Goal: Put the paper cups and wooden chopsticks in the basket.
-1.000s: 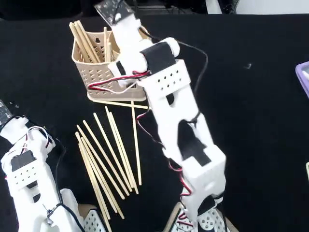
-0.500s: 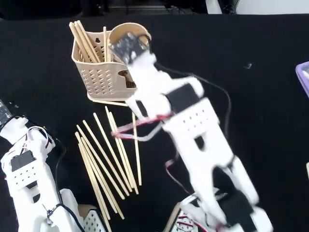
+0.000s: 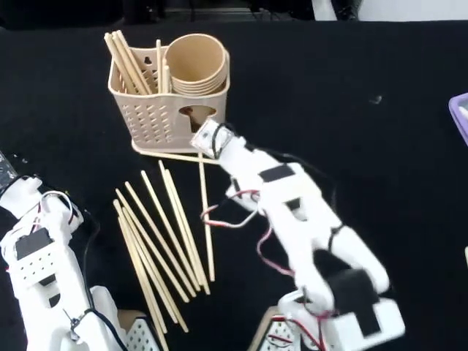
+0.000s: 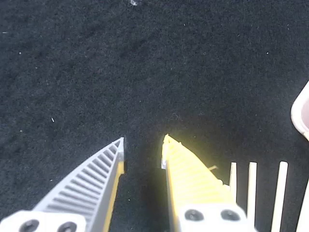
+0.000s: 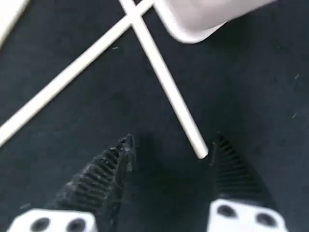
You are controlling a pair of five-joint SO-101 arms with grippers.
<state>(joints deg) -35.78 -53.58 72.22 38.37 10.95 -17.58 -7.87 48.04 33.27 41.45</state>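
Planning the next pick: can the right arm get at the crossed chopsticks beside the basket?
Probably yes: its open claw hangs over the crossed chopsticks, nothing covering them, though the basket stands close.

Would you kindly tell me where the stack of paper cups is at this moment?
In the high view, the paper cups sit nested in the right half of the basket, beside standing chopsticks in its left half.

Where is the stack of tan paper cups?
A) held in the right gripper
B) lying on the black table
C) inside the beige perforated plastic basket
C: the stack of tan paper cups stands inside the beige perforated plastic basket, and the right gripper is open, holding nothing.
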